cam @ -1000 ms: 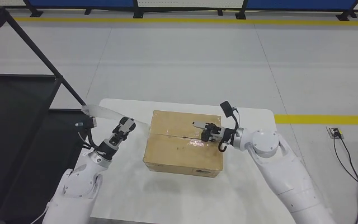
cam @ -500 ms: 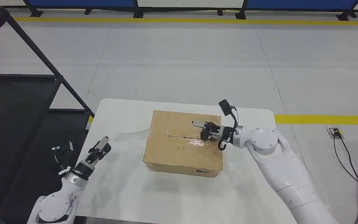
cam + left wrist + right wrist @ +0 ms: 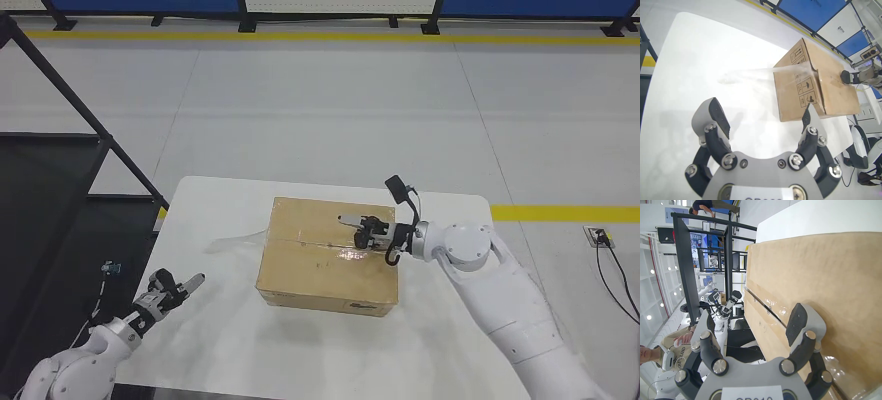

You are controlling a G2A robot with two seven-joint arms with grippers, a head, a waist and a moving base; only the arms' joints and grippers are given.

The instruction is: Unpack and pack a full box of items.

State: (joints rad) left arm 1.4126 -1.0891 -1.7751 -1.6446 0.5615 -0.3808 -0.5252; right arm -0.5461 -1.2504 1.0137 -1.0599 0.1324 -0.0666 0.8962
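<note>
Cardboard box [image 3: 325, 265] sat closed on the table [image 3: 220, 215]. Right gripper [image 3: 753, 313] lay spread over its top; left gripper [image 3: 762, 107] hovered spread, well apart.

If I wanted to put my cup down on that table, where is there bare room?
Widest: the table between the box and the near edge, running left toward the left claw. A loose tape strip crosses the far-left part. Crowded: the box top, where the right claw sits.
</note>
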